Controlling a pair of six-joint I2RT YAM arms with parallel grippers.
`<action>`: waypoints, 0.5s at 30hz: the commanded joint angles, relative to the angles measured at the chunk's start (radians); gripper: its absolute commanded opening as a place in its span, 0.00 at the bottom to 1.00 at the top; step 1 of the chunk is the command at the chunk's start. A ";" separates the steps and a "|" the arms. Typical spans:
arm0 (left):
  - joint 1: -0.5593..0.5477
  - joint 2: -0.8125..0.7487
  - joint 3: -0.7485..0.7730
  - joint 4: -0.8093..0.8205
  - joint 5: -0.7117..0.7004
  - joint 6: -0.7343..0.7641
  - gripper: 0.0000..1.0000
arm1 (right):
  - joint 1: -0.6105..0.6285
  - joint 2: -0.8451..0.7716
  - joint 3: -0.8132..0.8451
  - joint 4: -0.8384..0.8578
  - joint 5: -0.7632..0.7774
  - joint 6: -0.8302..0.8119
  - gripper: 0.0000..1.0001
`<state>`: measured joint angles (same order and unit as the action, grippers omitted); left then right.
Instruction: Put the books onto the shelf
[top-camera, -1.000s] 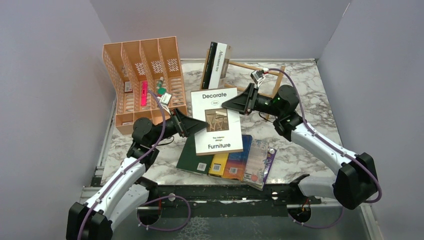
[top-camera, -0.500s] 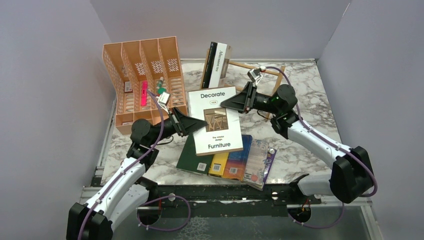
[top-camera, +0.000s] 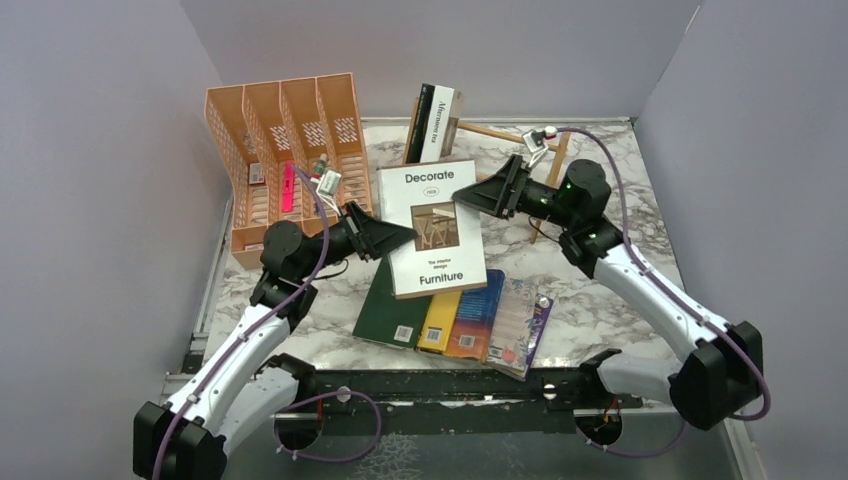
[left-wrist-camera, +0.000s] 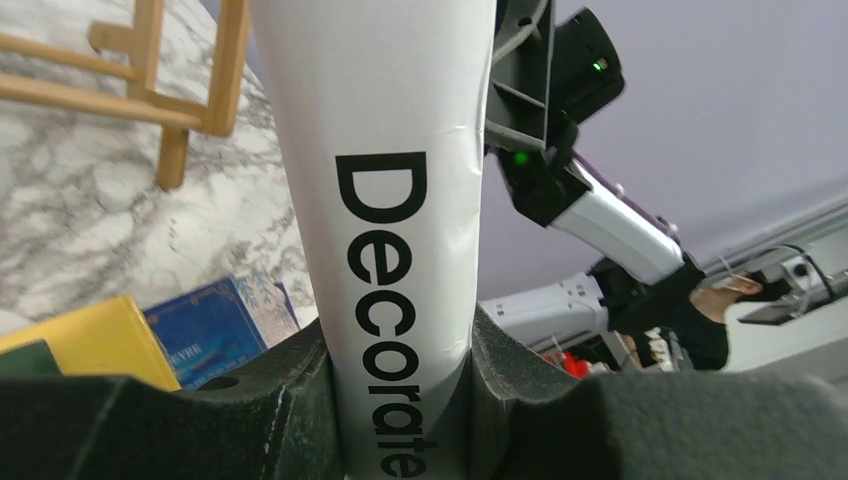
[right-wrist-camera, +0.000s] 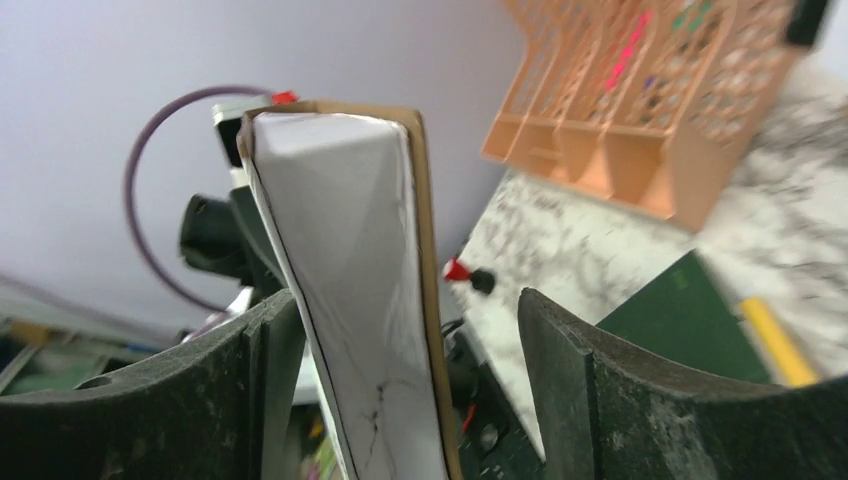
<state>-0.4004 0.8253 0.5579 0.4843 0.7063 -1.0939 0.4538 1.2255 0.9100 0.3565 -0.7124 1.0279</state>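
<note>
One Decorate book (top-camera: 430, 200) in left claw (top-camera: 405, 237); five books (top-camera: 455, 318) flat; perhaps two shelved.

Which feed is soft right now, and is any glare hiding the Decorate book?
Right wrist view: orange organiser behind is blurred, Decorate book edge slightly soft. Left wrist view: lettering crisp. Top view: even light, no glare.

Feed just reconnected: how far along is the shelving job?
Done: black book and white book stand in the shelf. In hand: left gripper clamps the Decorate book; right gripper has jaws open around its far edge. Left: green book, yellow book, blue-orange book, floral book, purple book lying on the table.
</note>
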 joint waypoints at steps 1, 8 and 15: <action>0.002 0.038 0.142 -0.102 -0.122 0.155 0.29 | -0.024 -0.101 0.067 -0.320 0.256 -0.201 0.82; -0.015 0.208 0.410 -0.276 -0.252 0.363 0.29 | -0.027 -0.284 0.010 -0.501 0.567 -0.287 0.82; -0.160 0.474 0.782 -0.491 -0.453 0.637 0.29 | -0.028 -0.388 -0.024 -0.606 0.691 -0.368 0.82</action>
<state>-0.4786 1.1957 1.1545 0.1383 0.4332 -0.6773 0.4297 0.8677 0.9028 -0.1398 -0.1562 0.7406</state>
